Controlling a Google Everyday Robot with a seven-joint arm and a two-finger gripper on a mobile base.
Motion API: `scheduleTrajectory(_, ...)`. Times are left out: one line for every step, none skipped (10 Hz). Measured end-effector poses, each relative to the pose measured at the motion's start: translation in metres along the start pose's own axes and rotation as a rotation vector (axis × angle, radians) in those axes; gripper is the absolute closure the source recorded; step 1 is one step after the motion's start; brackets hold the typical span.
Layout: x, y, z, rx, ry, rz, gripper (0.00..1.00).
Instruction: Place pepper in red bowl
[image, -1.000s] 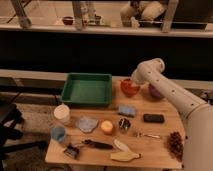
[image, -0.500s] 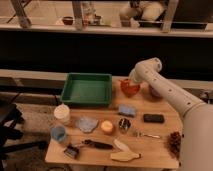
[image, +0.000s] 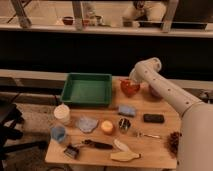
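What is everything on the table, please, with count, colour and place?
table: 1, wooden, centre
green tray: 1, green, back left
red bowl: 1, orange-red, right of tray
sponge: 1, blue, centre
black block: 1, black, right
white cup: 1, white, left
blue cup: 1, blue, front left
cloth: 1, grey-blue, left-centre
ball: 1, orange, front centre
metal cup: 1, silver, beside ball
pine cone: 1, brown, front right
utensils: several, dark or pale, front edge
arm: 1, white, from right
gripper: 1, pale, at red bowl

A small, round, orange-red bowl (image: 129, 89) with a glossy rim is sitting upright toward the far edge of the desk (image: 160, 137), just right of a green tray (image: 87, 90). The claw (image: 131, 80) is hanging right over the bowl.
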Motion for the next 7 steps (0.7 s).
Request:
scheduleTrajectory(0.0008, 0.0001, -0.0001, 0.001, 0.002, 0.002, 1.0)
scheduleTrajectory(0.0006, 0.0012, 0.0005, 0.0, 0.002, 0.003, 1.0)
scheduleTrajectory(-0.0003, 0.0014, -0.0003, 0.003, 0.002, 0.001, 1.0)
scheduleTrajectory(-0.0009, 0.0024, -0.0003, 0.003, 0.003, -0.002, 1.0)
scheduleTrajectory(-0.0022, 0.0022, -0.0009, 0.007, 0.004, -0.004, 1.0)
scheduleTrajectory(-0.0029, 0.0026, -0.0014, 0.011, 0.008, -0.008, 1.0)
scheduleTrajectory(-0.0039, 0.0025, -0.0021, 0.015, 0.014, -0.012, 1.0)
